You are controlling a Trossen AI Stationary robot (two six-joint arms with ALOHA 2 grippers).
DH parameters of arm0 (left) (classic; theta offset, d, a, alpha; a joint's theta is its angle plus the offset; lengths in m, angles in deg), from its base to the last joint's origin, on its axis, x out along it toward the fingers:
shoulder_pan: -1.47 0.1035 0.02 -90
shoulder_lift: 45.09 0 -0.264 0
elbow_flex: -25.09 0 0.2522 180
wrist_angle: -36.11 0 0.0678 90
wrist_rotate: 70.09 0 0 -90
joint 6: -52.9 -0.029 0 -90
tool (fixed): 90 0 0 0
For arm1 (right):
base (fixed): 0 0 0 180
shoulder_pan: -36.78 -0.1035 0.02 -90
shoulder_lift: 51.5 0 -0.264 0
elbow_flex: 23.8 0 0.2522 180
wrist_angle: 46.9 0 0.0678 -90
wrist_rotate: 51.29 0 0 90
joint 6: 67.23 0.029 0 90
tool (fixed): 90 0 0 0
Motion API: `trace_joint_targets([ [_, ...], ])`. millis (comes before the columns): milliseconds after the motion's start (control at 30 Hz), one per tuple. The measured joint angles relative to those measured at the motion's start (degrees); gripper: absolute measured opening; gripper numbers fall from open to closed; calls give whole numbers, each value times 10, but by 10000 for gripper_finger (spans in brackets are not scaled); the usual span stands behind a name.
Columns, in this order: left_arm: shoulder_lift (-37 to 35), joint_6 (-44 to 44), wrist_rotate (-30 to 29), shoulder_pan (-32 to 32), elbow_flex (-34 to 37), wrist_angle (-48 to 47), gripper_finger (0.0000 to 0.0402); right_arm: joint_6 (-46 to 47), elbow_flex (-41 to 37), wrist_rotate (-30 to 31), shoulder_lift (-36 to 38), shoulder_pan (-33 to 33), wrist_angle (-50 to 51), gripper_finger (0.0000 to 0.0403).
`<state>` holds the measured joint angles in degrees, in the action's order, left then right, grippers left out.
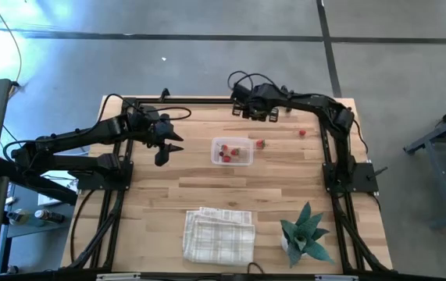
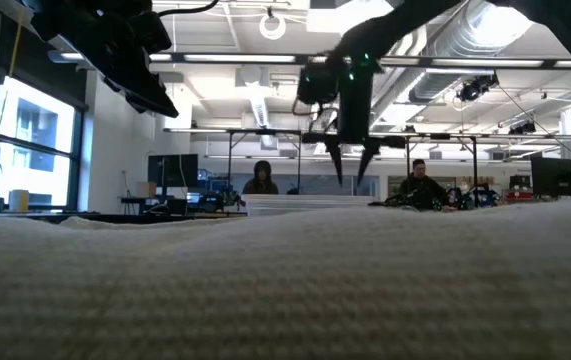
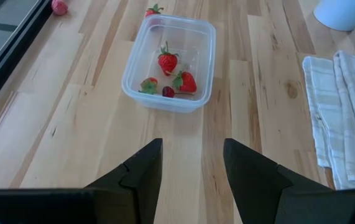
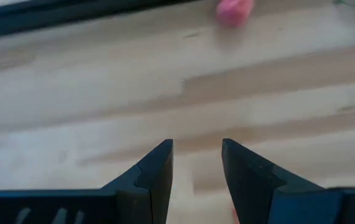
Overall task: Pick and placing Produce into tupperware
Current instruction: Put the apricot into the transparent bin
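Note:
The clear tupperware (image 1: 232, 151) (image 3: 170, 62) stands mid-table, holding three red strawberries (image 3: 168, 62) and one dark piece (image 3: 168, 92). Another strawberry (image 1: 260, 144) (image 3: 153, 10) lies just outside its right wall. A red piece (image 1: 302, 133) lies further right, and a pink piece (image 3: 59, 6) (image 4: 234, 11) near the far edge. My left gripper (image 1: 172, 150) (image 3: 193, 146) is open, hovering left of the tupperware and pointing at it. My right gripper (image 1: 260, 117) (image 2: 350, 165) (image 4: 197, 146) is open over bare wood near the far edge.
A folded white checked cloth (image 1: 219, 234) (image 3: 345, 118) lies near the table's near edge and fills the low view's foreground. A potted plant (image 1: 305, 234) in a white pot (image 3: 345, 12) stands to the cloth's right. Black frame rails (image 1: 183, 101) run along the far edge.

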<state>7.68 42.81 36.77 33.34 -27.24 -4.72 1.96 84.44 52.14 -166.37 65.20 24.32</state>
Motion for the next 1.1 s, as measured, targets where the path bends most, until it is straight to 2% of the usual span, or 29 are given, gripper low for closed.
trace_joint_targets([
  [167, 0, 0, 0, 0, 0, 0, 159, 0, -37, -5, 0, 43, -41, 130],
  [400, 0, 0, 0, 0, 0, 0, 159, -22, -81, -48, 0, 97, -117, 131],
  [867, 0, 0, 0, 0, 0, 0, 159, -63, -83, -83, -6, 143, -154, 132],
  [1100, 0, 0, 0, 0, 0, 0, 159, -62, -83, -87, -8, 151, -154, 173],
])
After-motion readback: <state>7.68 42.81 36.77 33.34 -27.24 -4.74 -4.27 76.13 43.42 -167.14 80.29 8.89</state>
